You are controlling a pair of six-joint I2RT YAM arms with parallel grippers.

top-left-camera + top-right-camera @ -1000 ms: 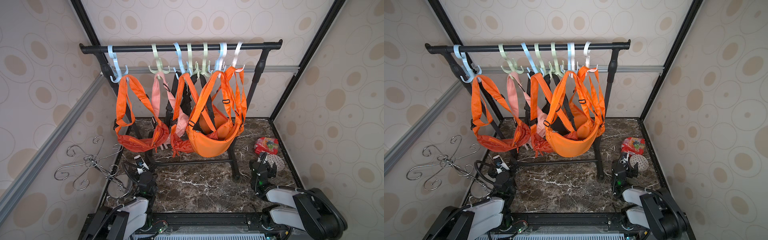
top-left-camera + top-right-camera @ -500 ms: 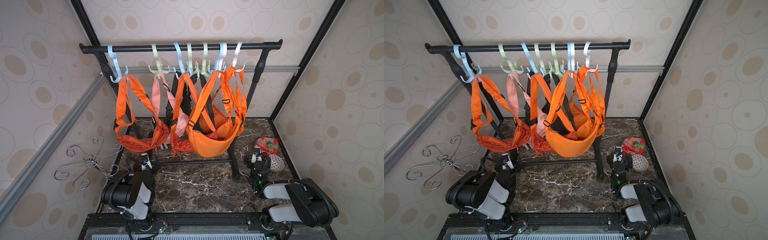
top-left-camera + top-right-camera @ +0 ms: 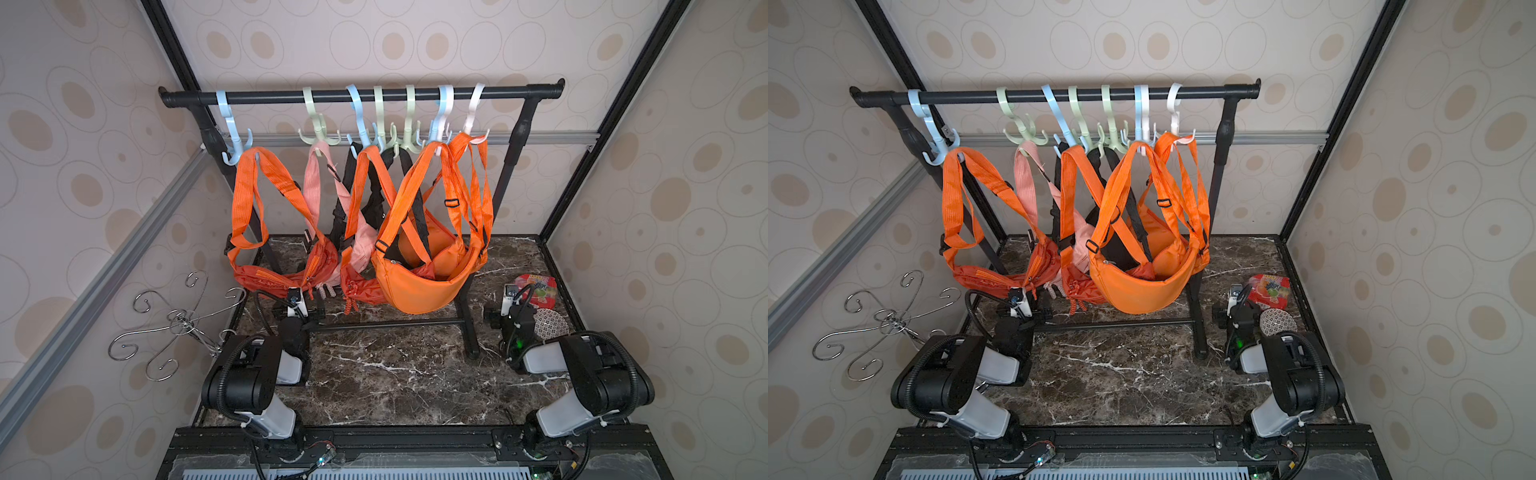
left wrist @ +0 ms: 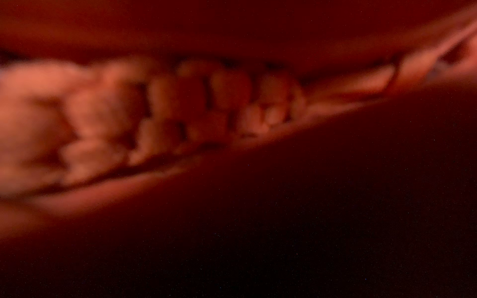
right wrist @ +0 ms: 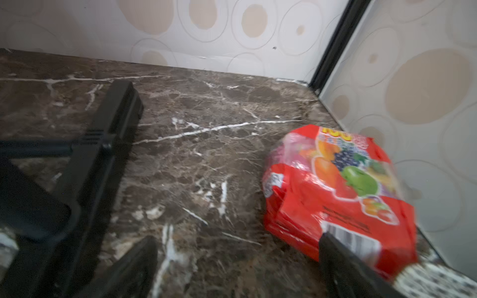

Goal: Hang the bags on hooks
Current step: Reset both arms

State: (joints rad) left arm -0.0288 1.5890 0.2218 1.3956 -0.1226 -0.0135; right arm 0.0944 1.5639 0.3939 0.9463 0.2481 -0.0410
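Top views both show the black rack; its leftmost orange waist bag hangs from the pale blue hook at the rail's left end. Directly beneath, the left gripper stands spread, seemingly gripping nothing, though its wrist view is only blurred fabric. Withdrawing could snag cloth and unseat the strap. By the rack's right foot, the right gripper gapes empty near a snack packet.

One black rack carries eight plastic hooks: three blue, three green, two white. From them hang four orange bags, one pink bag and one black bag. Right of the rack lie one red snack packet and one dotted dish. Left of it is one wire hanger. Two robot arms stand in front.
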